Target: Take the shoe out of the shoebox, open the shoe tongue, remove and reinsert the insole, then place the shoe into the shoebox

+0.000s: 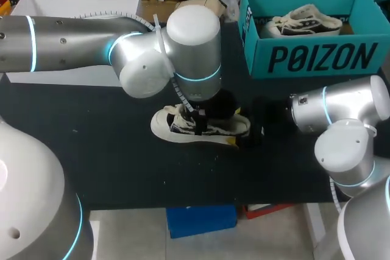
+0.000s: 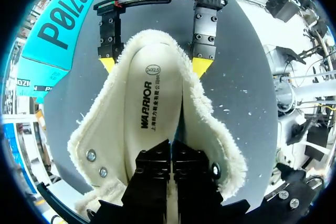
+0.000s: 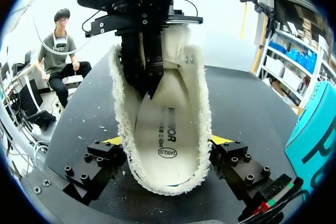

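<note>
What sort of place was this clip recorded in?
Most likely a robot lab workbench set up for shoe-handling trials. That rests on three things: a black-covered table, a teal cardboard shoebox, and a cream fleece-lined shoe held in the right gripper.

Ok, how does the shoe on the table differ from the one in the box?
The table shoe is spread open, insole showing; the boxed shoe is laced. The table shoe has the left gripper inside it and the right gripper clamping one end; the boxed shoe is untouched. Both are cream and black.
</note>
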Controlling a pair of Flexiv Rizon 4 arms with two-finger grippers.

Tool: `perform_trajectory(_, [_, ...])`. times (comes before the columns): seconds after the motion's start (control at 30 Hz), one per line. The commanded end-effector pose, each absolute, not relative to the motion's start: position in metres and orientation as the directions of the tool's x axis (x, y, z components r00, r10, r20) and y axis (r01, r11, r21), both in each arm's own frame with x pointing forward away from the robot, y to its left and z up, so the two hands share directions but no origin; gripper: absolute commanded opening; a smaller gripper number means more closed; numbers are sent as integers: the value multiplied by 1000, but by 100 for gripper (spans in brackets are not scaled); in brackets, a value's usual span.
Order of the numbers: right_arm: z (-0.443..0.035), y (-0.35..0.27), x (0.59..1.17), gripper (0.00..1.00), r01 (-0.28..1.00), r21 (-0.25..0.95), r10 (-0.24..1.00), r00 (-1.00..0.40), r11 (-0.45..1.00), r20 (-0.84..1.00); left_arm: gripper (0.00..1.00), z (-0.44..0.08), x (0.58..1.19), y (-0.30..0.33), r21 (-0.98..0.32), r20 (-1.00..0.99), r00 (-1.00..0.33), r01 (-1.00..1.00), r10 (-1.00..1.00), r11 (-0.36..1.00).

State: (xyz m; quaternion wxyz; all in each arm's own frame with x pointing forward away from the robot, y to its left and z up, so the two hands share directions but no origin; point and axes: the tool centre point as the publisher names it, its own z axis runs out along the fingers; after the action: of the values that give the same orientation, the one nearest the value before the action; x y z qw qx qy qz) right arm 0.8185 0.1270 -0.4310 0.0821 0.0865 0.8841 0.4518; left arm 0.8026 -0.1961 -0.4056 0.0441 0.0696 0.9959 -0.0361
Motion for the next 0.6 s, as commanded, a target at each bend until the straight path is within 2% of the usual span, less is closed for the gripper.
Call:
perform_trajectory(0.03, [-432, 130, 820, 0, 80, 813, 227, -972, 577, -66, 0, -394, 797, -194, -72, -102, -987, 131, 124, 989])
perform_trajectory(0.6, [-432, 130, 820, 0, 80, 813, 227, -972, 577, -66, 0, -375, 805, -181, -75, -143, -987, 79, 67, 994])
